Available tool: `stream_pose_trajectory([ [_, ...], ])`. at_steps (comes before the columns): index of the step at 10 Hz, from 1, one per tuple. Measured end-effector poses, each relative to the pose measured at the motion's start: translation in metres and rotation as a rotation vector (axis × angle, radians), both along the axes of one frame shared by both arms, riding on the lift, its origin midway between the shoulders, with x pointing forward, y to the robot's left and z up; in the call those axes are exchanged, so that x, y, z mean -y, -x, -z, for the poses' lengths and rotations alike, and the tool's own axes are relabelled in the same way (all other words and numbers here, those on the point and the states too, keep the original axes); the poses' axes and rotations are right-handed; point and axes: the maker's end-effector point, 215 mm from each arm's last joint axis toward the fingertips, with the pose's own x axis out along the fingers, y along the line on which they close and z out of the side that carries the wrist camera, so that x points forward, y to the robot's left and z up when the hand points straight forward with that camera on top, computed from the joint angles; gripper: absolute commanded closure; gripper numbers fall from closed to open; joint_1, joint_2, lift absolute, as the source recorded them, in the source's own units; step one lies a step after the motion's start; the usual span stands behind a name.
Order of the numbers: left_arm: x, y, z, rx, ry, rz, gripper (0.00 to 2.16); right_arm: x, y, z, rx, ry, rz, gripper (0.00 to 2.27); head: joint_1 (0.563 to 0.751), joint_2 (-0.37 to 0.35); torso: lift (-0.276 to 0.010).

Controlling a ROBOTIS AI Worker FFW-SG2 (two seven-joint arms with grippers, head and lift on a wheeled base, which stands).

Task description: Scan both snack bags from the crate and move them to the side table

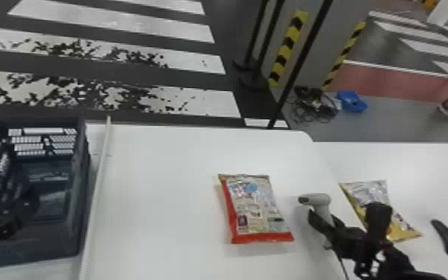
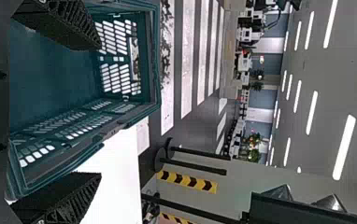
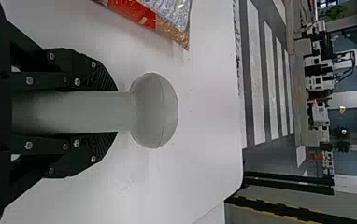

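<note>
Fingers of the right gripper [image 1: 325, 218] are clamped on the grey handle of the scanner [image 1: 318, 200], one on each side. The left gripper [image 1: 20, 214] is at the crate [image 1: 80, 186], its fingers wide apart. The scanner's head points left, toward the red snack bag [image 1: 255, 208], and its handle runs down toward the robot. That bag lies flat on the white table [image 1: 160, 186], its long axis running from far to near, its broad red end nearest the robot. The yellow snack bag [image 1: 402, 232] lies on the side table [image 1: 439, 164], slanting from far left to near right, partly behind the right arm. Two bags, one scanner and one crate show.
</note>
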Motion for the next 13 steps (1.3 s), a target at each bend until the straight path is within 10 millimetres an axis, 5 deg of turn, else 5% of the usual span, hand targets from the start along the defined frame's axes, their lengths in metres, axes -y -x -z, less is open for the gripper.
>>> stream_pose_trajectory([
  [2, 0.002, 0.000, -0.001, 0.002, 0.003, 0.002, 0.02, 0.001, 0.006, -0.025, 0.004, -0.008, 0.027, 2.24, 0.695, -0.324, -0.095],
  [4, 0.007, 0.001, 0.000, 0.001, 0.012, 0.007, 0.02, -0.026, 0.012, -0.039, -0.039, -0.071, 0.029, 2.24, 0.695, -0.304, -0.095],
  [9, 0.009, 0.001, -0.001, 0.006, 0.017, 0.012, 0.02, -0.107, 0.038, -0.035, -0.105, -0.139, -0.029, 2.24, 0.695, -0.214, -0.095],
  [13, 0.010, 0.002, -0.002, 0.009, 0.017, 0.014, 0.02, -0.129, 0.039, -0.045, -0.087, -0.148, -0.060, 2.24, 0.695, -0.184, -0.095],
])
